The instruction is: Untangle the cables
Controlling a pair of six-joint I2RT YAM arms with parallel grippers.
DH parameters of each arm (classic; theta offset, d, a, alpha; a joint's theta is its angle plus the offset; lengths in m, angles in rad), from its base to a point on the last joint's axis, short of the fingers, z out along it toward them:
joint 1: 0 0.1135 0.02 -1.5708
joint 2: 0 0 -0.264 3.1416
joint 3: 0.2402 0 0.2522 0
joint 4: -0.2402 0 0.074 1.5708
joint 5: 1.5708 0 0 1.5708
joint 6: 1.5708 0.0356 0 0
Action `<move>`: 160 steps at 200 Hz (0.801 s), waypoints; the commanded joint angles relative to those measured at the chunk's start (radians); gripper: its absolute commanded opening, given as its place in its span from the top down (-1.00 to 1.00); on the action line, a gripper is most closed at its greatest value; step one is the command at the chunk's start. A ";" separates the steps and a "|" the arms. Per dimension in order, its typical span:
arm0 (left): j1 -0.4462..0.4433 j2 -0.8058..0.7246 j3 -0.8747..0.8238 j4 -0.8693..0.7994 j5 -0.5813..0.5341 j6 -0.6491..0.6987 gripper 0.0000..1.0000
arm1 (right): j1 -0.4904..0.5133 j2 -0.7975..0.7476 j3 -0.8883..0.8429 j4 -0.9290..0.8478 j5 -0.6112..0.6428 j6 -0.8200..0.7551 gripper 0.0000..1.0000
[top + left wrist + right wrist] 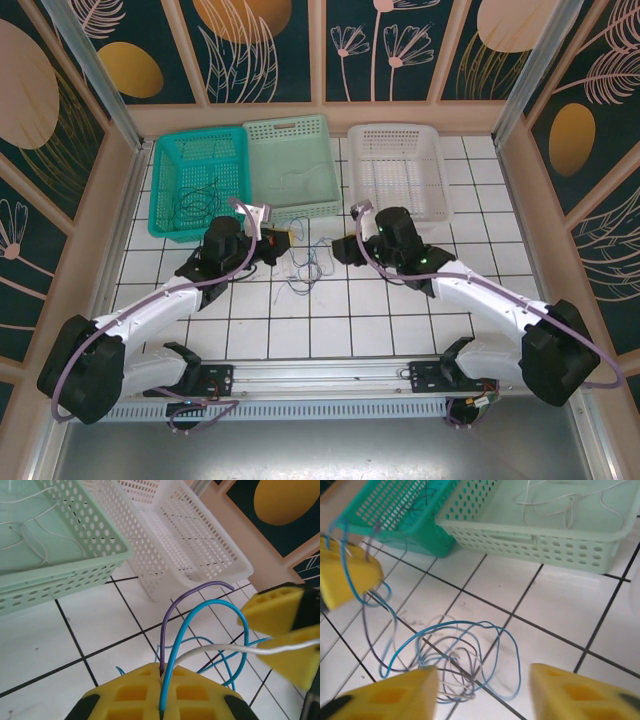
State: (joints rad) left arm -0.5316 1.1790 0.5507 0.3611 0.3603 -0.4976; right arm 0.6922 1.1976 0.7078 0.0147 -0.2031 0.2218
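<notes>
While its blocky yellow pads pinch thin blue, purple and white strands of the cables (pixel 216 601), the left gripper (pixel 161 687) hangs just in front of the perforated mint plastic basket (pixel 60 575). More glossy loops sprawl on white tiles near that basket, beneath the right gripper (pixel 482 682), jaws standing apart.

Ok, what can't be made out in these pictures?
1. Top view: the cable tangle is too small to trace wire by wire.
2. Left wrist view: the white wire runs off the right edge, so its end is cut off.
3. Right wrist view: the right gripper, jaws open, hides the tangle's near side; the left gripper is blurred.
</notes>
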 commanded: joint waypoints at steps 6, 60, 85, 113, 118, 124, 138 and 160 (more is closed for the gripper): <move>-0.005 0.006 0.003 0.078 0.046 -0.044 1.00 | -0.006 -0.035 -0.077 0.101 -0.017 0.021 -0.38; -0.004 -0.040 0.005 0.053 -0.003 -0.064 1.00 | -0.025 -0.046 -0.091 0.078 0.048 0.035 -0.33; -0.005 -0.084 0.003 0.042 -0.027 -0.065 1.00 | -0.040 -0.105 -0.104 0.034 0.087 0.006 -0.39; -0.005 -0.077 0.015 0.057 0.016 -0.079 1.00 | 0.010 -0.146 -0.118 0.088 0.042 -0.084 -0.51; -0.005 -0.070 0.017 0.064 0.024 -0.087 1.00 | 0.025 -0.145 -0.112 0.092 0.046 -0.096 -0.51; -0.004 -0.064 0.016 0.073 0.031 -0.096 1.00 | 0.041 -0.135 -0.103 0.097 0.055 -0.107 -0.52; -0.005 -0.046 0.010 0.102 0.040 -0.117 1.00 | 0.067 -0.108 -0.087 0.120 0.063 -0.112 -0.54; -0.005 -0.026 -0.013 0.168 0.064 -0.157 1.00 | 0.081 -0.073 -0.081 0.221 0.033 -0.084 -0.57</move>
State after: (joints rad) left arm -0.5316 1.1336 0.5507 0.4221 0.3794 -0.5983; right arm 0.7582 1.0927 0.6022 0.1123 -0.1547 0.1528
